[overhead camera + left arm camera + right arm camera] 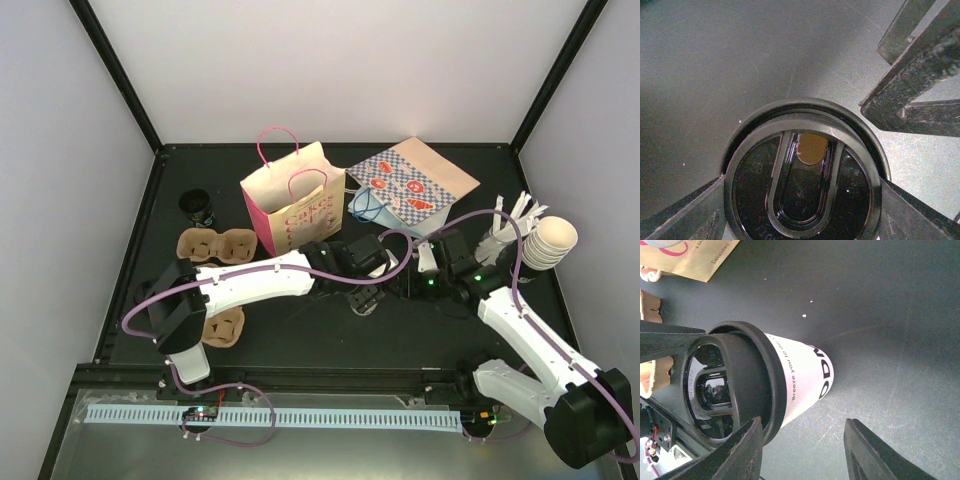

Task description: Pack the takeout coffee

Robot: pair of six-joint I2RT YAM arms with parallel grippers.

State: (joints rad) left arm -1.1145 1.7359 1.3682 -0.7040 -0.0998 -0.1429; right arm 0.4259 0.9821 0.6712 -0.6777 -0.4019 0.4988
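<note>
The takeout coffee point(802, 372) is a white paper cup with dark print and a black lid point(800, 195), standing on the dark table. My left gripper point(800, 192) reaches down over it, one finger pressed on each side of the lid's rim. In the top view the left gripper point(362, 290) covers the cup, just in front of the upright pink bag point(290, 195). My right gripper point(804, 425) is open close beside the cup, with part of the cup and bare table showing between its fingers. Its left finger point(740, 452) stands near the lid's edge. In the top view the right gripper point(410, 283) sits right of the cup.
A blue checked bag point(415, 185) lies flat behind the grippers. A stack of cream cups point(548, 242) lies at the right. At the left are a small black cup point(197, 206) and two cardboard carriers point(215, 245), point(222, 325).
</note>
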